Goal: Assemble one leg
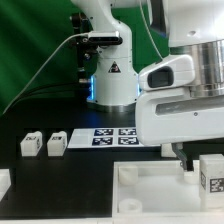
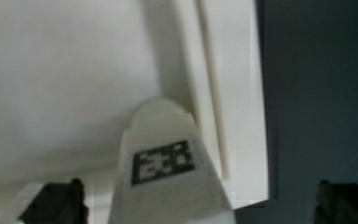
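In the wrist view a white leg [image 2: 167, 150] with a black-and-white tag lies between my gripper's [image 2: 199, 205] two dark fingertips [image 2: 55, 200]. The jaws stand wide apart, with a gap to the leg on each side. The leg rests against the edge of the large white tray-like part [image 2: 69, 60]. In the exterior view my gripper [image 1: 188, 152] hangs low at the exterior view's right, mostly hidden under the white arm, just above a tagged leg [image 1: 212, 172] in the right-hand corner of the tray-like part [image 1: 150, 190]. Two more legs [image 1: 30, 143] [image 1: 55, 143] stand at the exterior view's left.
The marker board [image 1: 115, 135] lies flat behind the tray-like part, in front of the robot base [image 1: 110, 70]. Another white piece [image 1: 3, 182] shows at the exterior view's left edge. The table surface is black.
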`<state>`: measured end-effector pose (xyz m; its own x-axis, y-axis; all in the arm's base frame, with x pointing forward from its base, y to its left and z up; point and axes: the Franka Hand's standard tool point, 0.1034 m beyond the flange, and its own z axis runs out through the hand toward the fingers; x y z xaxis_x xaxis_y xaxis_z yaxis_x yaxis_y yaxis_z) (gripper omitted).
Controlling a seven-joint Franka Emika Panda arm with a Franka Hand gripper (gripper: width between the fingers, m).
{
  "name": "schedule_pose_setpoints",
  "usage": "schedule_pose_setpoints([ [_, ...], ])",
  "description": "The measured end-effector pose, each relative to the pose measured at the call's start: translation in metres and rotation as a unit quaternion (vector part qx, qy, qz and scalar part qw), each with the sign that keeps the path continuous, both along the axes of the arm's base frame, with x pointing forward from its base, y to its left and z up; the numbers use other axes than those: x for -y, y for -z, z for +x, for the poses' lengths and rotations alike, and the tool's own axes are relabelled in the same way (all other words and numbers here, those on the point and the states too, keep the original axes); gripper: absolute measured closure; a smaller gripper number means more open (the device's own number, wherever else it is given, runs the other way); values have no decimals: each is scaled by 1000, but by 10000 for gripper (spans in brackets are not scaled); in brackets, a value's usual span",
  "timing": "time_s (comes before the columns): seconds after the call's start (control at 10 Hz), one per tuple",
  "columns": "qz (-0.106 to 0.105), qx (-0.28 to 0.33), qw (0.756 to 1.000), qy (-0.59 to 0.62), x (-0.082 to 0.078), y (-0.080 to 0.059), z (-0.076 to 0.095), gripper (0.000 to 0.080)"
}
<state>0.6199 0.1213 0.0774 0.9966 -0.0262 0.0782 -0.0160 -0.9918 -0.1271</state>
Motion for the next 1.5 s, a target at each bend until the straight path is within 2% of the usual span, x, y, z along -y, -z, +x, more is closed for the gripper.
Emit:
schedule_pose_setpoints([
  [0.2,2,-3,1000,6,0,3,-1,151],
  [0.3,2,-4,1000,11,0,4,-1,240],
  [0.4,6,-8,999,46,0,4,-1,422],
  [0.5,9,-14,996,86,0,4,-2,422],
  [0.6,14,-21,989,145,1,4,-1,505],
  [0.7,20,-30,975,219,0,2,1,505],
  [0.9,36,-59,902,425,-10,2,-1,505],
  [1.0,51,-82,851,517,-14,3,2,505],
  [1.2,75,-95,792,598,-13,3,5,505],
  [1.3,79,-104,760,636,-12,5,3,505],
  [1.5,78,-103,764,632,-13,5,2,505],
])
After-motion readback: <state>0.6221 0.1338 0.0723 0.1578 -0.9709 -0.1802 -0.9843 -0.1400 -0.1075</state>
